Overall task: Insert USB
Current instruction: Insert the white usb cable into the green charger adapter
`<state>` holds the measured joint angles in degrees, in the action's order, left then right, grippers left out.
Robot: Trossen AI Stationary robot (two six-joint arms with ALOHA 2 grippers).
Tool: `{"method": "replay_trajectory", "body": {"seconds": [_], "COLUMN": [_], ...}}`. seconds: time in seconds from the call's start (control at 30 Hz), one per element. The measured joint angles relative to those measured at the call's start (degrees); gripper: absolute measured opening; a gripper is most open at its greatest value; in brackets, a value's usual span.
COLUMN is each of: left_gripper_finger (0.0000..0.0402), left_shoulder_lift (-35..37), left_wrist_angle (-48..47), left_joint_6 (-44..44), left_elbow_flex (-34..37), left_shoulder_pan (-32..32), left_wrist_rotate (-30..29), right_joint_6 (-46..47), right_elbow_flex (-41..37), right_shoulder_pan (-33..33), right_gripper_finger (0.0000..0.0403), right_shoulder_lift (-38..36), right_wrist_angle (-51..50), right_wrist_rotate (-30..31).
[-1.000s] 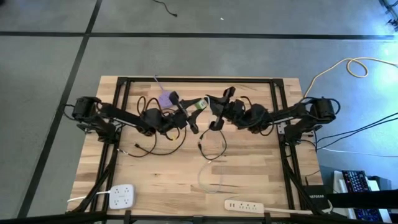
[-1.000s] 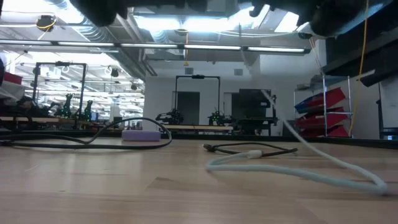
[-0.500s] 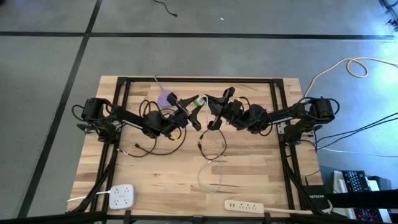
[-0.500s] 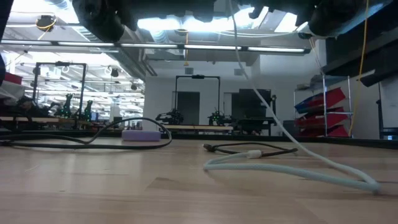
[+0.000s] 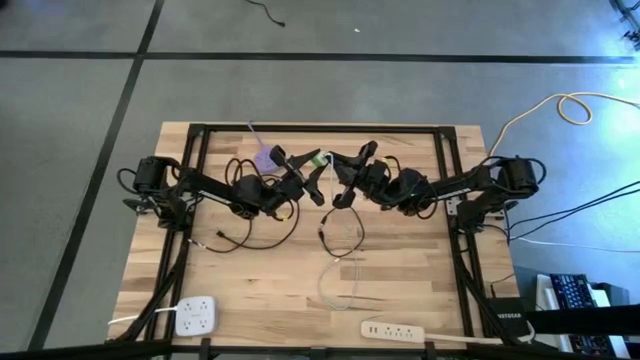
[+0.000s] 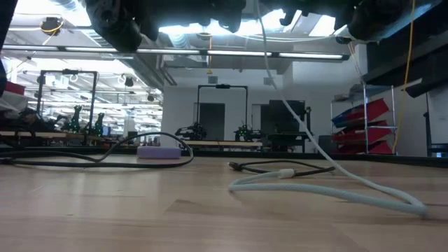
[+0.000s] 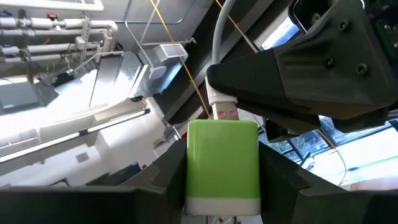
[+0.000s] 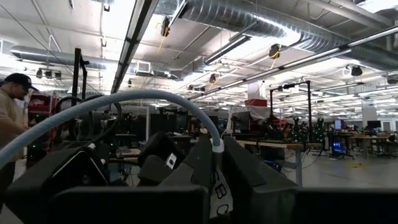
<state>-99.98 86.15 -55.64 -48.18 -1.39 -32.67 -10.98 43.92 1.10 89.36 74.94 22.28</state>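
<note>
A green charger block [image 7: 222, 155] sits in my left gripper [image 7: 222, 177], raised above the table's middle [image 5: 316, 161]. My right gripper [image 5: 336, 174] faces it from the right, shut on the white USB plug [image 7: 222, 113] of a white cable [image 8: 124, 99]. The plug's tip meets the charger's end face; how far in it reaches, I cannot tell. The cable hangs down from the plug [image 6: 280, 98], and its slack lies in a loop on the table [image 5: 340, 270]. My left gripper pinches the green charger by its two side faces [image 7: 193, 168], one finger [image 7: 161, 177] on each side, coming level from the table's left. The block is lifted clear, port end toward the right gripper. My right gripper pinches the white plug's body [image 8: 217, 186] between its fingers [image 8: 249, 174], level from the table's right. The plug is lifted clear, and the cable arcs away behind it and hangs slack.
A purple block [image 5: 263, 157] and black cables [image 5: 250, 225] lie under the left arm. Two white power strips [image 5: 196, 316] [image 5: 392, 330] rest at the near edge. A black cord [image 6: 280, 168] lies mid-table. A person [image 8: 9, 118] stands in the room beyond.
My left gripper has moved slightly toward the table's far edge, keeping the green charger close to the plug in the right gripper. The white cable's upper part has shifted a little to the left, still rising steeply from the table in the low view.
</note>
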Motion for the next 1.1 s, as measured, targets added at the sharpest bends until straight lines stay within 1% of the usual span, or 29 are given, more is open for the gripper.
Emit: {"method": "replay_trajectory", "body": {"seconds": [0.3,0.43,0.53,0.57,0.63,0.7,0.73,0.83,0.87,0.97,1.0,1.1], "left_gripper_finger": [0.0123,0.0123,0.0123,0.0123,0.0123,0.0123,0.0123,0.0123,0.0123,0.0123,0.0123,0.0123], "left_shoulder_lift": [0.0,0.0,0.0,0.0,0.0,0.0,0.0,0.1,0.1,0.1,0.1,0.1], "left_wrist_angle": [-0.3,-0.3,-0.4,-0.3,-0.3,0.6,1.1,2.2,2.1,2.4,2.4,1.3], "left_joint_6": [0.2,1.0,1.0,1.0,1.0,0.9,0.9,-0.3,-0.5,-0.7,-1.0,-1.6], "left_elbow_flex": [0.0,0.0,0.0,0.0,0.0,0.0,0.0,0.0,0.0,0.0,0.0,0.0], "left_shoulder_pan": [0.0,0.0,0.0,0.0,0.0,0.0,-0.1,-0.2,-0.1,-0.1,-0.1,0.0], "left_wrist_rotate": [0.5,0.4,0.4,0.5,0.5,1.0,1.4,1.6,1.7,1.7,1.7,1.5], "right_joint_6": [0.0,3.0,3.5,3.5,3.5,2.9,2.7,2.3,2.2,1.9,2.3,3.0], "right_elbow_flex": [0.3,2.7,3.4,3.4,3.4,3.4,3.2,1.8,1.6,1.2,1.2,1.3], "right_shoulder_pan": [-0.1,-0.1,0.0,0.0,0.4,0.9,1.0,2.0,2.4,2.7,2.6,2.7], "right_gripper_finger": [0.0,0.0001,0.0001,0.0001,0.0001,0.0001,0.0001,0.0001,0.0001,0.0001,0.0001,0.0001], "right_shoulder_lift": [0.0,-0.1,-0.1,-0.1,-0.1,0.0,0.5,3.4,4.2,4.9,5.5,6.0], "right_wrist_angle": [-0.4,-5.4,-6.4,-6.2,-5.6,-3.2,-0.4,13.3,15.2,14.0,14.4,13.9], "right_wrist_rotate": [0.2,0.2,0.3,1.0,4.3,8.4,9.7,10.3,10.8,13.8,13.7,11.0]}}
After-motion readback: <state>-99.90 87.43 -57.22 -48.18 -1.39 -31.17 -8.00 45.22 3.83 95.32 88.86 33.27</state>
